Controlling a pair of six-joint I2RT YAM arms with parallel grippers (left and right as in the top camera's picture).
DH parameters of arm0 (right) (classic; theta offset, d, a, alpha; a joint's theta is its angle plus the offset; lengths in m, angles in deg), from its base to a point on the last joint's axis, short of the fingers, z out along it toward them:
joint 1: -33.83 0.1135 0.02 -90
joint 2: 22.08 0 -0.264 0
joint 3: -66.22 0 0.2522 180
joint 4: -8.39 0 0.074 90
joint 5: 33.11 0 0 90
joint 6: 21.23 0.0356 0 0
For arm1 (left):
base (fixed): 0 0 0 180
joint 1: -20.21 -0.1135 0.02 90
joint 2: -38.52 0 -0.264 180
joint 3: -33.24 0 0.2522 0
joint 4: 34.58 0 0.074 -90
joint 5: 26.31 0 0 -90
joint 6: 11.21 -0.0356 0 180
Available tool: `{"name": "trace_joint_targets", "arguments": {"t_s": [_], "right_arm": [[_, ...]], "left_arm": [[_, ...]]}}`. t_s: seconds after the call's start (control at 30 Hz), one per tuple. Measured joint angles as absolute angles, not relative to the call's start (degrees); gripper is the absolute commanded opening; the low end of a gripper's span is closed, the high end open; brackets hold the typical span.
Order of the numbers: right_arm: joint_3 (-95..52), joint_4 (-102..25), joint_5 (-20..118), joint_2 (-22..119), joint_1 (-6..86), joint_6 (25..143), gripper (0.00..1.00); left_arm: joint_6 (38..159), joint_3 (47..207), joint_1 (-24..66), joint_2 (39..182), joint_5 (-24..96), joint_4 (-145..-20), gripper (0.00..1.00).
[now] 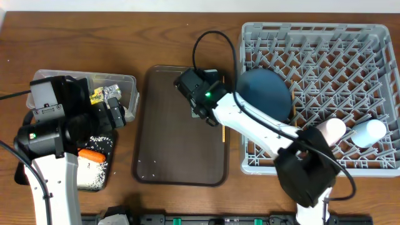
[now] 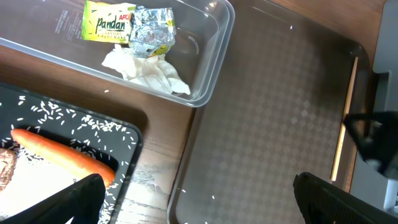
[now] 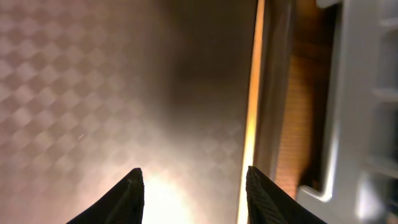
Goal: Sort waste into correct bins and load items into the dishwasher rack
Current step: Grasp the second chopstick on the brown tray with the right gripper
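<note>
right gripper (image 3: 194, 194): fingers (image 3: 132, 198) partly open, nothing clamped between them. it hangs low over the right margin of the brown serving tray (image 3: 93, 93). the chopstick passes just inside the right-hand fingertip; whether the tip touches it i cannot tell.

chopstick: lying flat in the tray against its right rim, long axis parallel to that rim, running from the near side of the table to the far side. the stick reads as one thin pale line in the right wrist view. the dishwasher rack (image 3: 367, 99) wall stands just beyond, with a strip of bare table (image 3: 305, 124) between.

left gripper (image 2: 199, 205): fingers (image 2: 78, 199) wide apart, empty, touching nothing, held above the gap between black tray (image 2: 127, 134) and serving tray.

clear tub (image 2: 214, 62): snack wrapper (image 2: 127, 25) and tissue (image 2: 146, 70) inside, touching. black tray: carrot (image 2: 62, 152) lying askew among rice grains (image 2: 56, 113), brown lump (image 2: 5, 168) at its end.

rack, overhead view: blue plate (image 1: 265, 92) at the left side, pink cup (image 1: 331, 130) and light-blue cup (image 1: 369, 132) side by side near the front right.
</note>
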State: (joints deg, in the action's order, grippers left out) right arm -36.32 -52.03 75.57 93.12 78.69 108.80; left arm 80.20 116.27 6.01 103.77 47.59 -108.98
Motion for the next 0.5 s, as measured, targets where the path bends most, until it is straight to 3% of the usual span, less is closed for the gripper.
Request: {"name": "trace_joint_targets", "arguments": {"t_s": [0.5], "right_arm": [[-36.3,-51.2,73.6,101.1,73.8,113.9,0.47]], "left_arm": [[80.2,116.3,6.0,103.8,47.6,-109.0,0.98]]}}
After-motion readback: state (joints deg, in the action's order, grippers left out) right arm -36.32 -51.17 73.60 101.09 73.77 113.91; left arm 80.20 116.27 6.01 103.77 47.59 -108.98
